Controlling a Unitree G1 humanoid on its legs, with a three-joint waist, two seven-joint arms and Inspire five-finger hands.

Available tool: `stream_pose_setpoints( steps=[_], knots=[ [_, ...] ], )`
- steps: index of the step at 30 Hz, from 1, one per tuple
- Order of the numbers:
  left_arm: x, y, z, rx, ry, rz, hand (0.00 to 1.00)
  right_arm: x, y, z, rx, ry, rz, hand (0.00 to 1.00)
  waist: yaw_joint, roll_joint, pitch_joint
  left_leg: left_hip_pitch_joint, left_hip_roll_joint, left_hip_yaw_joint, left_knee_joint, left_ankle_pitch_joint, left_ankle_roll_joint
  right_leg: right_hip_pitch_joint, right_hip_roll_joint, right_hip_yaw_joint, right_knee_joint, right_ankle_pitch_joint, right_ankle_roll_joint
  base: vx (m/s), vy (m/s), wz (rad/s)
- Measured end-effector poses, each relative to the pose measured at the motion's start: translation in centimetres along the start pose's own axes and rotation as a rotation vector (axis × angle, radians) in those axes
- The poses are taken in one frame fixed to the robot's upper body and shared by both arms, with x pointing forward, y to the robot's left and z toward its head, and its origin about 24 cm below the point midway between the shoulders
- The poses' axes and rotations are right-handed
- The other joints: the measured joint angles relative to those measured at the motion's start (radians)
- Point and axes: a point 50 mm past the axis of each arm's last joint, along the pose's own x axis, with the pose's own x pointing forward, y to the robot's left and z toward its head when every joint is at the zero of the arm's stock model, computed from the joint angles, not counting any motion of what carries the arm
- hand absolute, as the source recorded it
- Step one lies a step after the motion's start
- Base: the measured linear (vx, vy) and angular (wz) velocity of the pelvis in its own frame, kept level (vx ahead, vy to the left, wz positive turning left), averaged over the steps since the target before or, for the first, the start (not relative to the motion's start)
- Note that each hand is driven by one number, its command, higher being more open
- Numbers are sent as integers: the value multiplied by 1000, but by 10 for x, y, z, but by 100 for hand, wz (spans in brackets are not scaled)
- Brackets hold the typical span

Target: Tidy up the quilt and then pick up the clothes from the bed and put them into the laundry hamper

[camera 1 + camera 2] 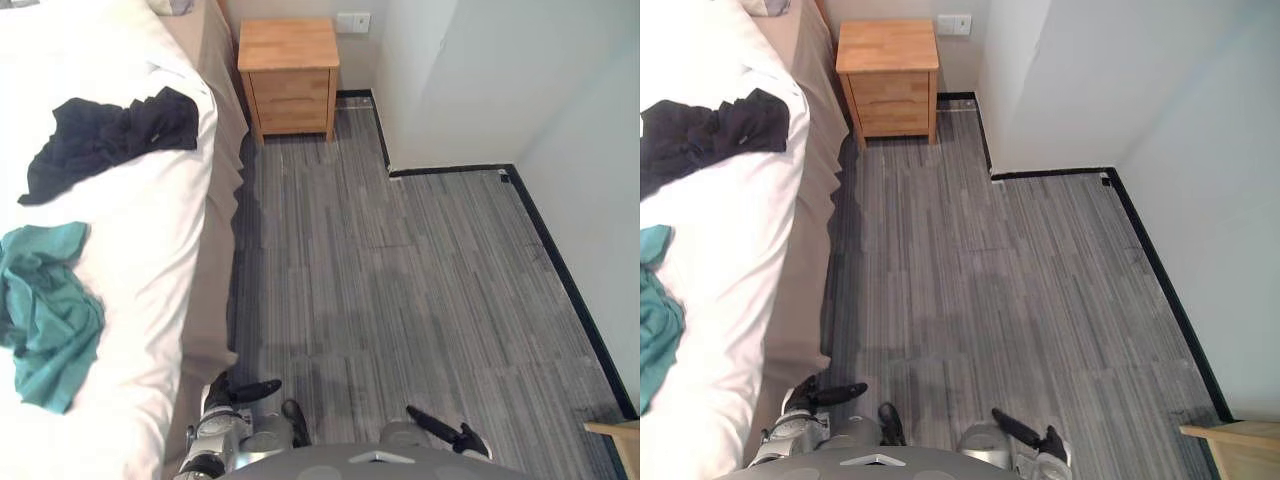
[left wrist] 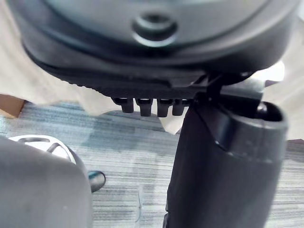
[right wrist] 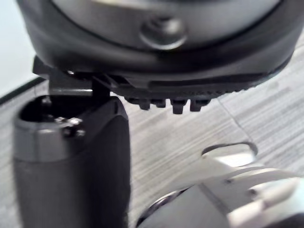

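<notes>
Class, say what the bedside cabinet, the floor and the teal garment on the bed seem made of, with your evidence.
Small boxy bedside cabinet: honey-coloured wood or veneer, matt. Grey streaked floor: probably laminate or vinyl planks, judging by plank seams. Crumpled teal garment: soft cloth, falling in folds.

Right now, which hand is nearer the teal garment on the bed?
Left. The left hand hangs beside the bed, close to the teal garment; the right hand hangs over the floor, farther out.
</notes>
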Motion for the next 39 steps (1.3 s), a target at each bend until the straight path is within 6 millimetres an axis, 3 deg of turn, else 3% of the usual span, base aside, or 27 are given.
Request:
stream_pose_setpoints(
  steps=[1, 3, 4, 5, 6, 7, 9, 10, 11, 12, 14, 15, 16, 18, 19, 20, 23, 26, 29, 30, 31, 33, 35, 36, 37, 38, 39],
  knots=[
    [0, 5, -3, 9, 10, 12, 100, -1, 5, 4, 7, -25, 13, 100, -17, -18, 0, 43, -10, -33, -3, -18, 6, -45, -13, -4, 165, -19, -12, 340, 92, 63],
    [1, 5, 0, 17, 2, 8, 100, -1, 7, 7, 9, -36, 19, 100, -15, -27, 2, 85, -13, -85, -2, -33, 10, -90, -6, -38, 261, -70, -37, 329, 4, 75],
    [2, 2, 4, 31, -9, -1, 100, -1, 8, 9, 15, -46, 22, 100, -17, -26, 7, 107, -6, -114, -2, -33, 10, -129, 7, -76, 261, -135, -61, 389, -60, 99],
    [2, -3, 6, 31, -9, -13, 100, 0, 6, 15, 30, -64, 22, 100, -20, -7, 21, 133, 19, -140, -7, -33, 9, -163, 44, -105, 202, -175, -110, 396, -92, 90],
    [2, -5, 6, 32, -8, -18, 100, 1, 5, 19, 45, -72, 23, 100, -24, 4, 29, 146, 36, -152, -10, -34, 8, -180, 67, -118, 151, -186, -128, 414, -185, 94],
    [1, -7, 6, 37, -6, -25, 100, 2, 4, 25, 54, -93, 25, 100, -44, 27, 42, 165, 79, -181, -16, -35, 7, -226, 122, -119, -29, -182, -134, 505, -266, 84],
    [1, -9, 6, 65, -15, -32, 100, 2, 6, 27, 56, -98, 29, 100, -53, 35, 49, 191, 109, -180, -41, -38, -20, -254, 160, -94, -294, -106, -110, 504, -304, 80],
    [1, -8, 6, 75, -16, -38, 100, 2, 9, 24, 57, -87, 43, 100, -62, 7, 56, 235, 116, -178, -64, -59, -65, -259, 160, -51, -534, 57, -102, 441, -295, 68],
    [1, -6, 6, 90, -15, -39, 100, 2, 9, 23, 59, -82, 42, 100, -69, 4, 56, 256, 123, -179, -72, -75, -95, -253, 162, -49, -535, 175, -113, 575, -368, 35],
    [0, -16, 5, 116, -12, -64, 100, 4, 8, 30, 67, -85, 41, 100, -63, 46, 67, 269, 161, -159, -81, -68, -121, -279, 205, -49, -460, 143, -152, 461, -272, -19],
    [0, -19, 7, 185, -23, -86, 100, 4, 14, 32, 82, -89, 49, 100, -72, 34, 80, 307, 158, -147, -104, 36, -164, -331, 205, -21, -283, 16, -185, 514, -360, -34],
    [0, -21, 7, 196, -26, -92, 100, 4, 13, 29, 91, -77, 46, 100, -74, 35, 80, 330, 162, -141, -111, 68, -182, -324, 209, -22, -258, -12, -195, 520, -401, -17],
    [-1, -26, 8, 188, -33, -109, 100, 4, 7, 25, 105, -54, 29, 100, -76, 53, 73, 337, 195, -149, -45, 110, -213, -281, 236, -29, -249, -64, -203, 445, -291, -12],
    [-3, -30, 9, 169, -45, -120, 100, 5, 2, 22, 102, -38, 15, 100, -71, 67, 80, 272, 239, -190, 174, 139, -212, -209, 265, -35, -281, -97, -206, 419, -255, -4],
    [-3, -30, 13, 147, -59, -121, 100, 5, -2, 18, 99, -30, 5, 100, -71, 70, 84, 167, 269, -257, 417, 236, -214, -135, 281, -36, -326, -111, -213, 390, -175, 5],
    [-3, -30, 18, 133, -80, -118, 100, 5, -5, 18, 85, -30, -7, 100, -67, 74, 95, 48, 298, -300, 680, 269, -221, -56, 298, -41, -382, -118, -224, 463, -161, 4],
    [-3, -27, 30, 56, -128, -80, 100, 5, -4, 20, 61, -40, -16, 100, -45, 70, 109, -154, 309, -242, 950, 103, -193, 121, 311, -19, -509, -126, -239, 387, -84, -14],
    [-4, -27, 38, 1, -170, -61, 100, 6, -3, 24, 41, -44, -11, 100, -25, 67, 111, -255, 273, -172, 829, 0, -177, 214, 296, 9, -577, -125, -214, 399, 15, -33],
    [-4, -27, 45, 1, -191, -64, 100, 6, 1, 22, 40, -35, -2, 100, -15, 44, 117, -274, 163, -37, 397, -11, -150, 315, 232, 11, -632, -155, -162, 510, 146, -14],
    [-4, -31, 46, 15, -197, -75, 100, 6, 0, 21, 45, -32, -5, 100, -15, 49, 113, -276, 131, 47, 225, 66, -101, 341, 217, 0, -657, -172, -133, 512, 198, 0],
    [-3, -29, 47, 28, -196, -74, 100, 5, 4, 17, 39, -22, 9, 100, -8, 17, 100, -262, 90, 105, 202, 106, 1, 365, 178, 1, -671, -183, -111, 527, 187, 6],
    [-2, -27, 45, 27, -185, -63, 100, 4, 7, 14, 38, -16, 24, 100, -17, -4, 76, -272, 68, 112, 234, 69, 59, 366, 151, -8, -674, -142, -80, 572, 181, 15],
    [-1, -24, 39, 37, -156, -59, 100, 3, 7, 9, 28, -4, 25, 100, -13, -3, 57, -245, 74, 120, 266, 0, 60, 337, 144, 10, -544, -127, -69, 603, 256, 9],
    [-1, -24, 36, 47, -137, -59, 100, 2, 6, 5, 27, 4, 25, 100, -14, -6, 51, -184, 58, 111, 216, -20, 47, 271, 124, 21, -335, -114, -47, 612, 306, 15],
    [-1, -25, 31, 58, -115, -62, 100, 1, 3, 2, 27, 9, 18, 100, -20, -9, 50, -107, 30, 90, 148, -25, 41, 166, 94, 42, -76, -47, 58, 502, 257, 28],
    [-1, -25, 28, 70, -106, -65, 100, 1, 2, 0, 34, 12, 16, 100, -28, -5, 53, -71, 21, 73, 124, -26, 40, 120, 89, 54, 41, -40, 71, 505, 151, 71],
    [-1, -26, 22, 98, -84, -72, 100, -1, 2, -3, 63, 10, 17, 100, -49, -3, 53, -5, 7, 27, 84, -26, 38, 60, 73, 28, 208, -60, 37, 507, 70, 102]
  ],
)
